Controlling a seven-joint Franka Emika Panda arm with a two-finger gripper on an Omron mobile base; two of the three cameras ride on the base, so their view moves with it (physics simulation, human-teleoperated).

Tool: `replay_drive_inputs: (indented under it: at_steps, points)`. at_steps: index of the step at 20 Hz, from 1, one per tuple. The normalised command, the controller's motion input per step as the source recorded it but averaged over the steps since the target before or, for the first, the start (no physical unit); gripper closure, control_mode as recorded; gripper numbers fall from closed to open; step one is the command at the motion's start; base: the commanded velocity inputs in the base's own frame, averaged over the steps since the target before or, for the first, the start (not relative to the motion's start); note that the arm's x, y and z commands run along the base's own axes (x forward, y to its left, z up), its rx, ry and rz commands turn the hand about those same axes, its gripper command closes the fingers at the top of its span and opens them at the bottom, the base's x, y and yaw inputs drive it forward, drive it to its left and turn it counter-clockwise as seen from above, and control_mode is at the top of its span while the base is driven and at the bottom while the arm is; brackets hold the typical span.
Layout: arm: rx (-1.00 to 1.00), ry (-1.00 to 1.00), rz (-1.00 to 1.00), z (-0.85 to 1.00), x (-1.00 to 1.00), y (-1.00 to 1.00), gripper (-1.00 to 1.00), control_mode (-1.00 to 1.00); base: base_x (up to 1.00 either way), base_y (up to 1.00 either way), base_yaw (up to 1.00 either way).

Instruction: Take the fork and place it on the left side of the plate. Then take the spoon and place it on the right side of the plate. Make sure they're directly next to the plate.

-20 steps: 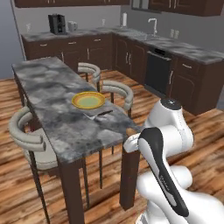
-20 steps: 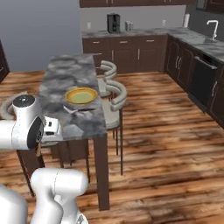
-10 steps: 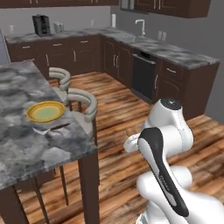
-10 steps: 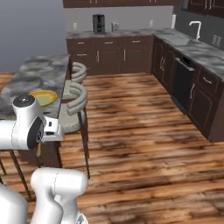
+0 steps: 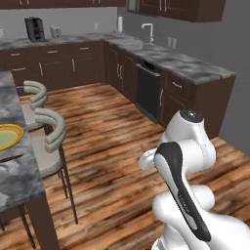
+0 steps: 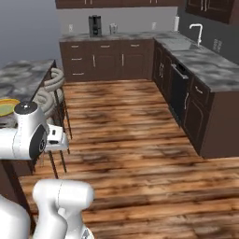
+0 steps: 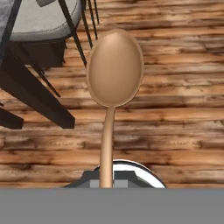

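Left base view, from the left: a grey marbled table top (image 5: 14,166) on dark wood legs carries the plate (image 5: 9,136), round and flat, with a yellow-orange rim and a pale green centre, cut off by the picture's left edge. Just in front of the plate lies a thin dark handle (image 5: 10,158), most likely the fork; its tines cannot be made out. Two stools (image 5: 46,129) with curved, padded grey backs and thin dark legs stand against the table's right side. Beyond them runs a glossy, striped wooden plank floor (image 5: 107,146). Dark brown cabinets (image 5: 78,66) under a mottled grey stone counter line the far wall and the right wall, with a black dishwasher front (image 5: 148,90) set in.

Hand view: the spoon (image 7: 113,83) rises from the bottom centre, smooth and orange-tan like wood, with an oval bowl and a slim straight handle. The gripper (image 7: 106,183) is closed on the handle's lower end; its fingertips are hidden at the bottom edge. The spoon is held in the air above the plank floor, clear of the table, with a grey stool seat (image 7: 43,19) and dark legs at upper left.
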Motion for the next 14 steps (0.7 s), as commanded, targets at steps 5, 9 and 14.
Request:
replay_drive_inputs:
  at_steps: [5,9,14]
  points:
    - [0.0,0.0,0.0,0.0,0.0,0.0,1.0,1.0,0.91,-0.43,0.36]
    - [0.0,0.0,0.0,0.0,0.0,0.0,1.0,1.0,0.91,-0.25,0.44]
    - [0.0,0.0,0.0,0.0,0.0,0.0,1.0,1.0,0.82,-0.27,0.44]
